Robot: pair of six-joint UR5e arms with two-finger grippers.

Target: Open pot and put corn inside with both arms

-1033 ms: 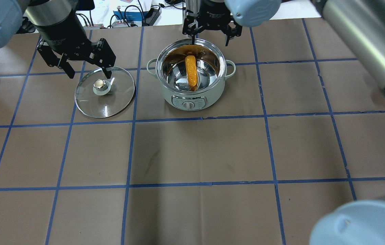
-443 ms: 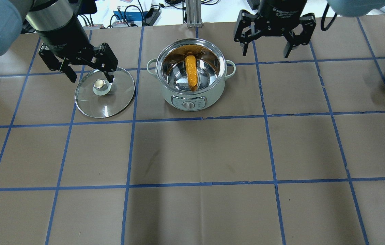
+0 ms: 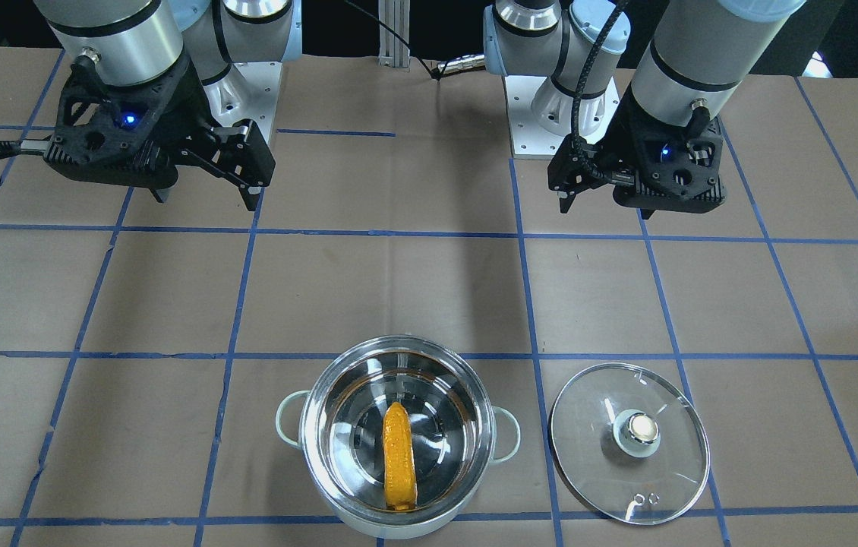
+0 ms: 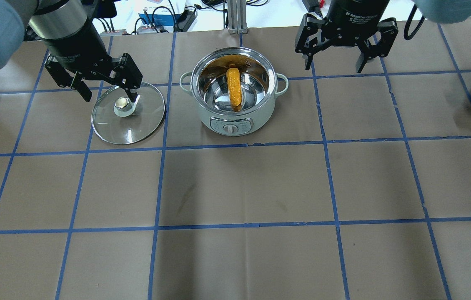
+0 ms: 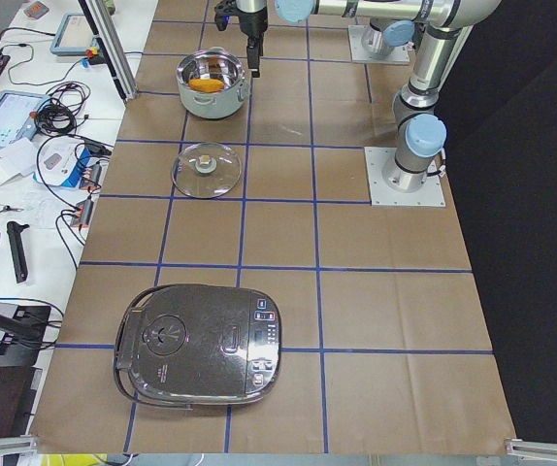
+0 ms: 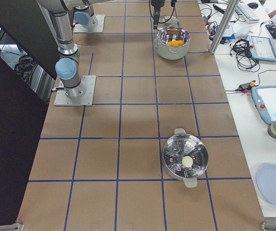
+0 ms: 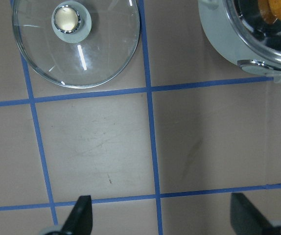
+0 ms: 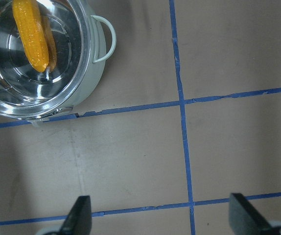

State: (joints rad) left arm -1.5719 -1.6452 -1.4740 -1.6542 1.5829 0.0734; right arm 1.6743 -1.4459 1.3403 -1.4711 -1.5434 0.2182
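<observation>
Two black fingers on the left claw (image 4: pixel 110 95) are spread wide apart and hold nothing. This claw hangs up in the air by the round clear glass lid (image 4: pixel 135 125) and does not touch it. The lid lies flat on the brown paper worktop (image 4: pixel 239 187), which has blue tape lines making squares. Its shiny silver knob (image 4: pixel 124 106) points up. The right claw (image 4: pixel 334 66) is spread wide too, with nothing in it, and hangs high on the other side of the round shiny steel pot (image 4: pixel 260 116). The pot stands open beside the lid, a little apart from it. It has small pale loop handles (image 4: pixel 282 83) and a smooth inside like a mirror. The small bumpy yellow-orange toy corn cob (image 4: pixel 234 88) lies inside the pot.
</observation>
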